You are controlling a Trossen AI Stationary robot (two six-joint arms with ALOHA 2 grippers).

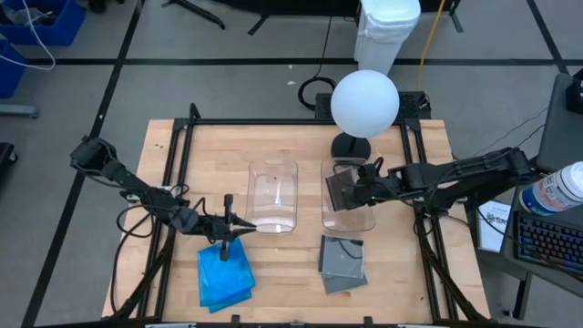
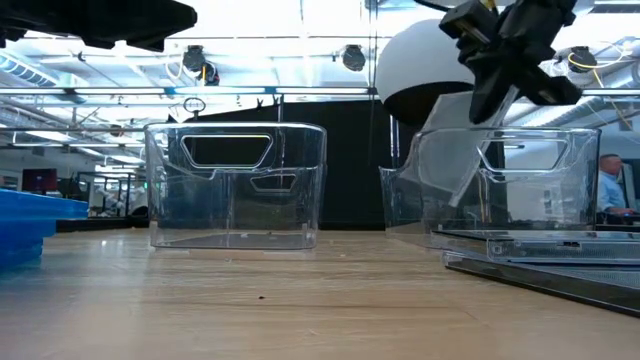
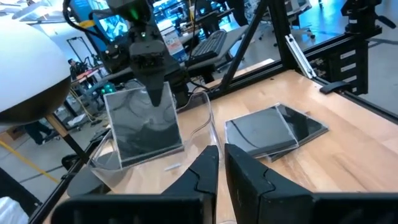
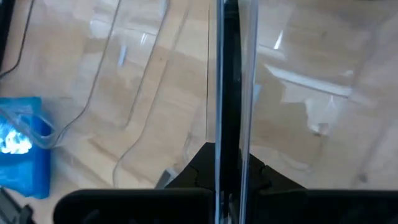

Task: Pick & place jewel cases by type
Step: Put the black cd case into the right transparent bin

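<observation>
My right gripper (image 1: 364, 187) is shut on a clear grey jewel case (image 3: 143, 127) and holds it over the right clear tub (image 1: 351, 220). In the low view the case's lower part (image 2: 445, 175) reaches below that tub's rim. The left tub (image 1: 273, 196) stands beside it. Near the front edge a stack of grey jewel cases (image 1: 342, 264) lies flat on the table. A stack of blue jewel cases (image 1: 223, 275) lies flat at the front left. My left gripper (image 1: 244, 226) hovers level above the blue stack, shut on nothing. My right gripper pinches the grey jewel case by the middle of its upper edge (image 3: 157, 98) between its two fingers, one on each flat face. The fingers slant down from the table's right side. The case hangs tilted below them, lifted clear of the table.
A white globe (image 1: 364, 100) on a dark stand sits at the table's far edge behind the right tub. Black frame rails (image 1: 178, 182) run along the table's sides. A keyboard (image 1: 547, 241) lies off the right edge. A person (image 2: 607, 190) shows far behind the table.
</observation>
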